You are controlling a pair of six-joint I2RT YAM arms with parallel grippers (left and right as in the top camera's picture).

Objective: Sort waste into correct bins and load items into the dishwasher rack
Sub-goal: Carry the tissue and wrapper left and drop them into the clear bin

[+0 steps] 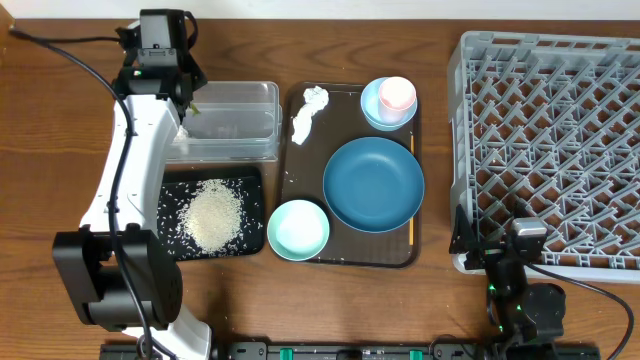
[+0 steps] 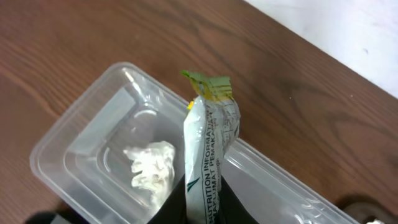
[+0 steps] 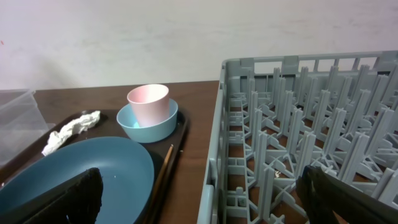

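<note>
The left gripper [image 2: 206, 210] is narrow, pinching the lower end of the wrapper [image 2: 209, 149], which stands upright with its green-and-yellow tip at 12 o'clock in the wrist view. It hangs over the tub [image 2: 79, 119], where a tissue wad [image 2: 149, 165] lies on the floor. From overhead, the tub [image 1: 272, 108] sits at 10 o'clock on the table [image 1: 50, 150], and the black tray [image 1: 256, 238] lies touching it on its 6 o'clock side, with the rice [image 1: 212, 215] heaped in the middle and stray grains scattered around. The brown tray [image 1: 345, 256] is at the table's centre. On it, a tissue strip [image 1: 309, 113] is at 11 o'clock, the cup [image 1: 397, 93] stands inside the blue bowl [image 1: 376, 117] at 1 o'clock, the dish [image 1: 373, 183] is at 4 o'clock, and the mint bowl [image 1: 298, 229] is at 7 o'clock, overlapping the tray's edge. The rack [image 1: 550, 130] fills the 3 o'clock side of the table. The right gripper [image 3: 205, 202] is wide, holding nothing, at the rack's 7 o'clock corner.
</note>
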